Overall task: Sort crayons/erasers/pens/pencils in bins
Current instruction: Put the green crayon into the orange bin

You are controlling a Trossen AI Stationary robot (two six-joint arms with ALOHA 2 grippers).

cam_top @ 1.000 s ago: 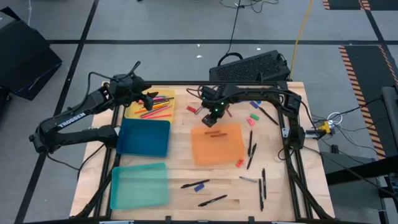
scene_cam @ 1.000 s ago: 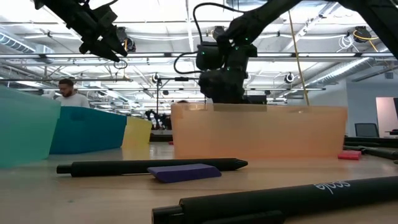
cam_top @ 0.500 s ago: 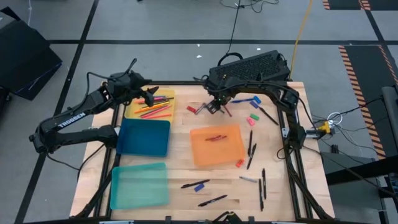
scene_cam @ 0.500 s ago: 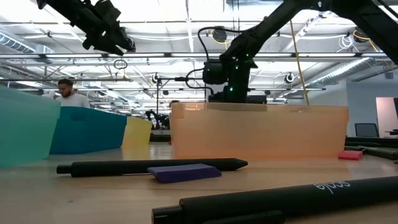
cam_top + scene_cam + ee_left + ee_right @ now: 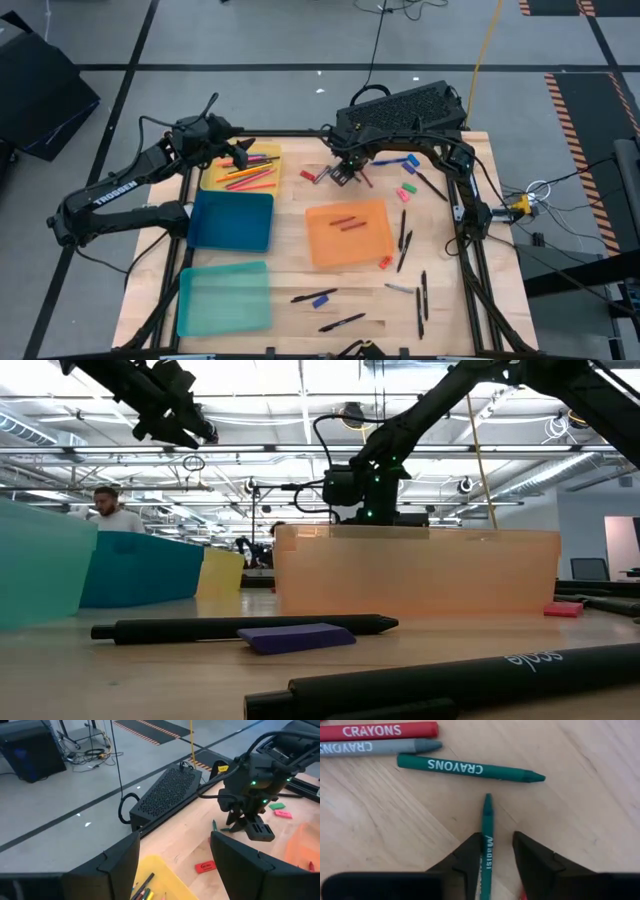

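My right gripper point(image 5: 500, 860) is open low over the table's far middle point(image 5: 345, 173). A thin green stick point(image 5: 487, 835) lies flat on the wood between its fingers, close to one finger point(image 5: 467, 857). Just beyond lie a green crayon point(image 5: 470, 768), a grey crayon point(image 5: 380, 746) and a red crayon point(image 5: 380, 730). Two red crayons point(image 5: 346, 223) lie in the orange bin point(image 5: 350, 250). My left gripper point(image 5: 240, 158) hangs open and empty above the yellow bin point(image 5: 212, 182), which holds bright pencils point(image 5: 252, 173). My right gripper comes from above with a finger on each side of the thin green stick, roughly along its length. I cannot tell whether the nearer finger touches it. The stick lies flat on the table.
The blue bin point(image 5: 232, 220) and teal bin point(image 5: 222, 298) stand at the left. Dark pens point(image 5: 403, 240) point(image 5: 421, 296) point(image 5: 341, 322), a blue eraser point(image 5: 322, 299), a red eraser point(image 5: 385, 262) and a green eraser point(image 5: 408, 187) lie scattered. A black perforated box point(image 5: 400, 108) stands at the far edge.
My right gripper has gone from above the orange bin's far edge toward the table's far edge, to the crayons lying there. My left gripper has risen a little over the yellow bin.
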